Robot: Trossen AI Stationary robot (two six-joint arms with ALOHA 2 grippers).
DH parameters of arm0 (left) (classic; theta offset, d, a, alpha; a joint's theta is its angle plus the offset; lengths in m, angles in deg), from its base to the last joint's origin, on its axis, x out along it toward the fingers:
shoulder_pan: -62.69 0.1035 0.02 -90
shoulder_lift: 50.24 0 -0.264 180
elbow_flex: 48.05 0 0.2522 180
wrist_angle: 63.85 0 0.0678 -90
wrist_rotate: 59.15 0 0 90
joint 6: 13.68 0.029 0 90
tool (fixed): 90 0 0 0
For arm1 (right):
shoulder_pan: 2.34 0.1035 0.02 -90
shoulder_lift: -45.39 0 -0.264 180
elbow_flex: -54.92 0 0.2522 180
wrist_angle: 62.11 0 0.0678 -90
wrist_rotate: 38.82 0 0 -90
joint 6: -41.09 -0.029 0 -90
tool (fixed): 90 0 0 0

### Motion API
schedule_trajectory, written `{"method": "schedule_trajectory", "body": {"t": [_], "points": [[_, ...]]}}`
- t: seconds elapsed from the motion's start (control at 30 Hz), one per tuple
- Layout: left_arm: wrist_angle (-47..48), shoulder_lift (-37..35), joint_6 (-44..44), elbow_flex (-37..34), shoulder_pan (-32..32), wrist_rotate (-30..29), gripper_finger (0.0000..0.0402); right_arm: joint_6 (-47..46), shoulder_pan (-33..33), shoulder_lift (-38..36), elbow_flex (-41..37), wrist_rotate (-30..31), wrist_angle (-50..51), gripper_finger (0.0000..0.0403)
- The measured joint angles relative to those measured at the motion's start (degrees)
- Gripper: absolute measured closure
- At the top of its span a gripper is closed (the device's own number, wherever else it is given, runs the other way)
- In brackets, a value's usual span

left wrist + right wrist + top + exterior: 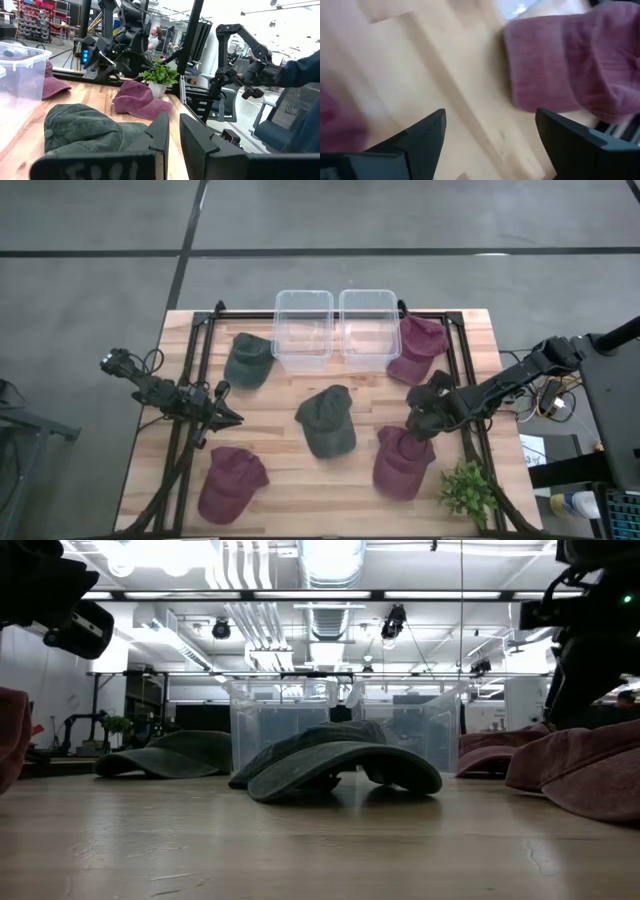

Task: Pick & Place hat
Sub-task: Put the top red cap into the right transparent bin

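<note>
Right gripper, fingers apart, above table, maroon hat just beside it

my high view looked straight down on the whole table, both arms included. my low view sat at table-top height, facing level across the boards to the two clear bins and the room behind; both views shared the green hat at centre. my left wrist camera looked past its own fingers across that hat toward the right arm. my right wrist camera pointed down, close over bare wood just ahead of its fingers.
</note>
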Motion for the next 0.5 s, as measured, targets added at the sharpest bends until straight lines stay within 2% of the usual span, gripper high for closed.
{"method": "schedule_trajectory", "body": {"t": [0.5], "points": [[0.1,0.0,-0.9,0.0,0.0,0.0,0.0362,8.8,-10.4,0.0,-2.6,-2.2,-8.3,0.0088]]}}
